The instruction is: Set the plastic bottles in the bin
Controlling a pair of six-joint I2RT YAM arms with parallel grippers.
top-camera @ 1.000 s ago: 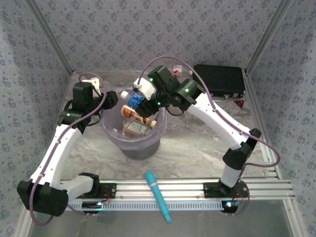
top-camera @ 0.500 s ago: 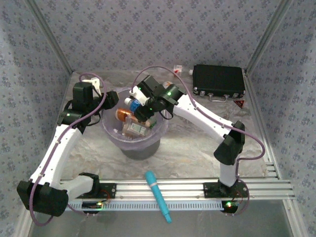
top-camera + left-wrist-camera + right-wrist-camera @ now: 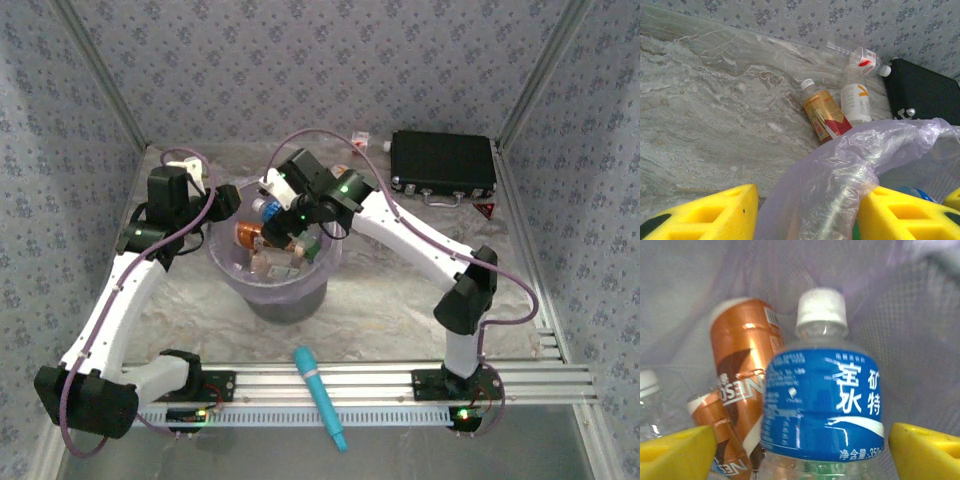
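since a second ago the right gripper (image 3: 283, 218) has dropped from above the far rim down into the bin (image 3: 228, 272) and its jaws have sprung wide, while the left gripper (image 3: 222, 200) has not stirred. at the left, that left gripper is clenched on the bin's lilac film rim, which bunches between its yellow pads (image 3: 705, 215) in the wrist view, probably to keep the mouth spread and the bucket from sliding while the other arm loads. beyond it three plastic bottles (image 3: 826, 116) lie on the table (image 3: 715, 100), not yet collected. in the middle, the bin already holds several, an orange-brown bottle (image 3: 742, 365) among them. the blue-labelled bottle (image 3: 825, 400) sits inside the bin between the right gripper's parted pads, which stand off it, so i judge it released. its long axis runs along the gripper's reach, white cap pointing away from the wrist toward the liner wall. far right, the black case (image 3: 443, 162) lies well apart.
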